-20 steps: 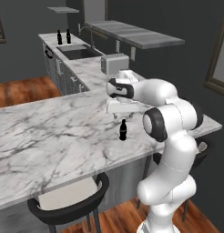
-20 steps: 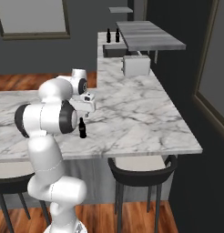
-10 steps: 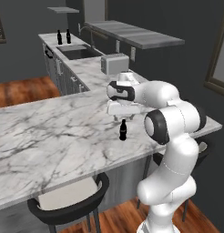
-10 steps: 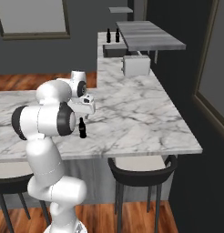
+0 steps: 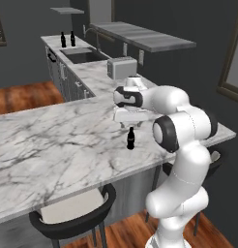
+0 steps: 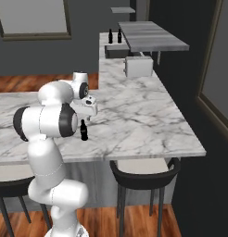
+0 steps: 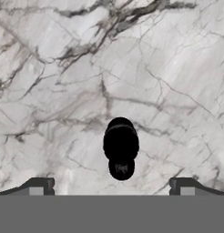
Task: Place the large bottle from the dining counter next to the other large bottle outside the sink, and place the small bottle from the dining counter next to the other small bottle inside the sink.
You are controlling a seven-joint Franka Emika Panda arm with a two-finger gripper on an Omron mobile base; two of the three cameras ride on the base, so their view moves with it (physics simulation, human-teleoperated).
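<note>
My end effector (image 7: 112, 186) hangs pointing down with its fingers (image 7: 41, 185) spread wide and nothing between them. The small black bottle (image 5: 131, 138) stands upright on the white marble desk (image 5: 53, 140), directly below my end effector and centred between the two fingertips, untouched. Far beyond my end effector, at the end of the other run of desk, lies the dark sink (image 5: 83, 56) with two bottles (image 5: 67, 39) behind it.

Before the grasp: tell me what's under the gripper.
Under the open gripper stands the short black glass bottle, upright on the white marble dining counter. Its base is hidden.
</note>
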